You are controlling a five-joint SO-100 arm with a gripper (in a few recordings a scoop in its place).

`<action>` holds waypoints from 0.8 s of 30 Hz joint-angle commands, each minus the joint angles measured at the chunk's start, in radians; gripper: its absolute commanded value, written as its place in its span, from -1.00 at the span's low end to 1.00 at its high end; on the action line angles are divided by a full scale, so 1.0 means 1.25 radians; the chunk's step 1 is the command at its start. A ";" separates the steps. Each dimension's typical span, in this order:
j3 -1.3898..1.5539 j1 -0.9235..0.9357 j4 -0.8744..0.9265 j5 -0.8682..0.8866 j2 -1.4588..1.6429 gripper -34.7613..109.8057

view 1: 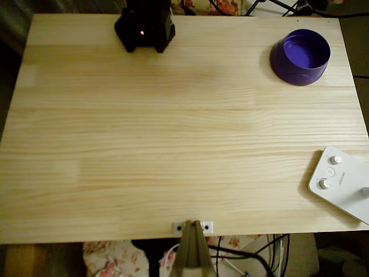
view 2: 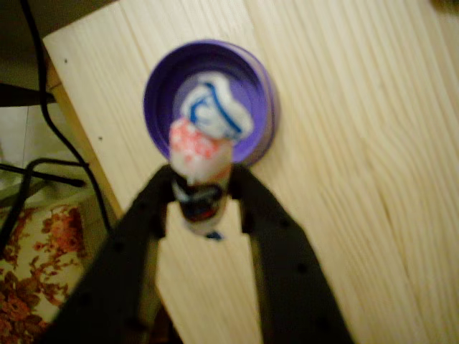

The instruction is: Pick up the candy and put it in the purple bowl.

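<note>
Overhead view
- Purple bowl (view 1: 300, 56): one, near the far right corner of the table (view 1: 173, 133); interior bare here.
- White device with knobs (view 1: 342, 182): one, at the right edge toward the near corner, part of it over the edge; three knobs visible, well apart from the bowl.
- Black arm base (view 1: 145, 26): one, at the far edge left of centre; small red light on it.
- Metal bracket (view 1: 193, 227): at the middle of the near edge, with a tan wooden piece below it.
- Surface: pale pine boards, grain running left to right; nothing between base and bowl.
- Room: floral cloth (view 1: 109, 259) and dark cables below the near edge; more floral cloth and cables past the far edge.

Wrist view
- Gripper (view 2: 203, 188): black, two fingers, closed narrowly on the candy (view 2: 202, 150); picture blurred.
- Candy: one, upright between the fingertips; pinkish-white wrapper, dark mark between the fingers, twisted blue-and-white end on top.
- Purple bowl (view 2: 161, 86): directly behind the candy, which overlaps its opening; contact between the two not discernible.
- Table (view 2: 358, 179): bowl near its corner.
- Room: black cables and floral cloth (view 2: 32, 265) past the left edge.
</note>
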 commanded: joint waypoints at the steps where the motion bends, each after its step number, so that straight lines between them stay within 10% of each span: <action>1: -0.097 -0.018 -0.044 -0.007 -0.025 -0.44; 24: -0.128 -0.031 -0.161 -0.055 -0.220 -0.44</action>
